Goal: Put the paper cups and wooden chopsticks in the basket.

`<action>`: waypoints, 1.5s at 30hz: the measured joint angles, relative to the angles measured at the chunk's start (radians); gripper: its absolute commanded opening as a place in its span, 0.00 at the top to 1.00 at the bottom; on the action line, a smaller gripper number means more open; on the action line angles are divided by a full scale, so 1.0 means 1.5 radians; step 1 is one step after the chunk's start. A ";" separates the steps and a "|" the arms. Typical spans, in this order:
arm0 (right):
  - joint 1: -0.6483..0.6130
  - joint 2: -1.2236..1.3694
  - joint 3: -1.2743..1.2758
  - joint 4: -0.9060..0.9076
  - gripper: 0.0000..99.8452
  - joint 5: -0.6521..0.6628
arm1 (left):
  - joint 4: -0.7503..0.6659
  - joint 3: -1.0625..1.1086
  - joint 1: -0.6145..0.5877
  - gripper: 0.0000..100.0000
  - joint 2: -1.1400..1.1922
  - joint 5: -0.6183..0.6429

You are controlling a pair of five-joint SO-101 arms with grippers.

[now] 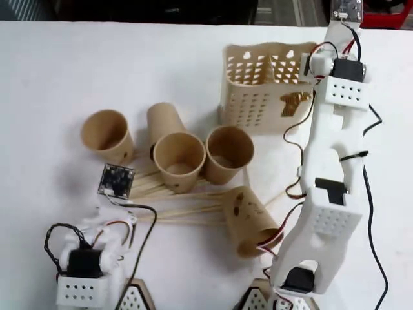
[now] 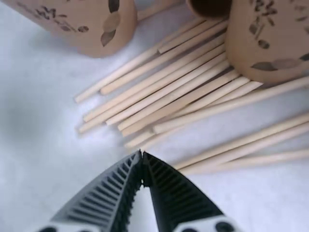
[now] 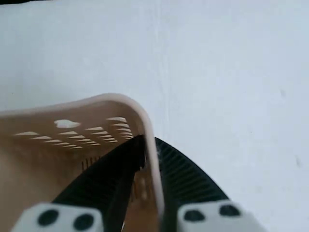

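The 5 paper cups [image 1: 179, 160] are brown with dark leaf marks. The wooden chopsticks [image 2: 169, 92] are pale tan. The basket [image 1: 258, 97] is cream, with rows of little holes. The table [image 1: 51, 77] and arms [image 1: 329, 148] are white. The left gripper [image 2: 142, 155] and right gripper [image 3: 147, 145] are black with ridges.

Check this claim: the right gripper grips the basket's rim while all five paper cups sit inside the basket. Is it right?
One part is wrong. The right gripper does grip the basket rim, but the five paper cups sit outside it on the table, as the high view shows.
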 measured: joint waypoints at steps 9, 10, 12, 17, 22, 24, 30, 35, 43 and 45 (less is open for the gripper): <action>0.011 -0.011 -0.002 0.053 0.79 -0.001 | 0.000 0.000 0.000 0.97 0.000 0.000; 0.012 -0.021 -0.001 0.069 0.78 -0.001 | 0.000 0.000 0.000 0.97 0.000 0.000; 0.013 -0.050 -0.001 0.097 0.78 -0.001 | 0.000 0.000 0.000 0.97 0.000 0.000; -0.005 -0.160 -0.001 0.167 0.78 -0.001 | 0.000 0.000 0.000 0.97 0.000 0.000; -0.055 -0.237 -0.001 0.257 0.78 -0.001 | 0.000 0.000 0.000 0.97 0.000 0.000; -0.080 -0.256 -0.001 0.298 0.78 -0.001 | 0.000 0.000 0.000 0.97 0.000 0.000; -0.137 -0.283 0.027 0.379 0.78 0.000 | 0.000 0.000 0.000 0.97 0.000 0.000; -0.175 -0.297 0.140 0.383 0.78 0.000 | 0.000 0.000 0.000 0.97 0.000 0.000; -0.237 -0.298 0.321 0.342 0.78 0.000 | 0.000 0.000 0.000 0.97 0.000 0.000; -0.236 -0.298 0.368 0.299 0.78 0.000 | 0.000 0.000 0.000 0.97 0.000 0.000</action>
